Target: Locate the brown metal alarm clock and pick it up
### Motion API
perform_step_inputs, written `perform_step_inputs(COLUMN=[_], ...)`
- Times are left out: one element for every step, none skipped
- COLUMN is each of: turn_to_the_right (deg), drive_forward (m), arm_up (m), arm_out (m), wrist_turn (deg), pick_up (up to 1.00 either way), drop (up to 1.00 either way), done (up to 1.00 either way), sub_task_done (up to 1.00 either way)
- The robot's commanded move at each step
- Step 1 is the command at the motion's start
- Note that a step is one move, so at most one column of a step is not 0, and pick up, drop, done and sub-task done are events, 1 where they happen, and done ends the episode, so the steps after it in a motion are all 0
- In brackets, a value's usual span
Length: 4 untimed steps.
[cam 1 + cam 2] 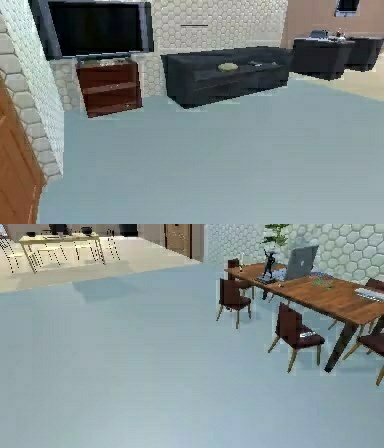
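While we look ahead over the grey floor (220, 160), a television (98, 27) hangs above a red-brown shelf unit (108, 85), and a dark sofa (200, 80) carries a pale roundish thing (228, 67). To the side, a wooden bench (335, 296) bears a laptop (300, 262), with dark chairs (297, 332) around it. We cannot tell the claw's state, nor where the alarm clock is.

A smooth pale blue floor (220, 150) runs to a long dark sofa (225, 75), beside a big black television (95, 27). Brown chairs (297, 332) stand at a long wooden worktop (330, 294).
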Motion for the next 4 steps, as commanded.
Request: perform_step_inputs(turn_to_the_right=[-45.0,-45.0,0.0,-27.0], drive_forward=[0.00,0.00,1.00,0.00], arm_up=[0.00,0.00,0.00,0.00], arm_out=[0.00,0.00,0.00,0.00], wrist_turn=[0.0,0.0,0.0,0.0], pick_up=[0.00,0.00,0.00,0.00], drop=[0.00,0.00,0.00,0.00], done=[0.00,0.00,0.00,0.00], sub_task_done=[0.00,0.00,0.00,0.00])
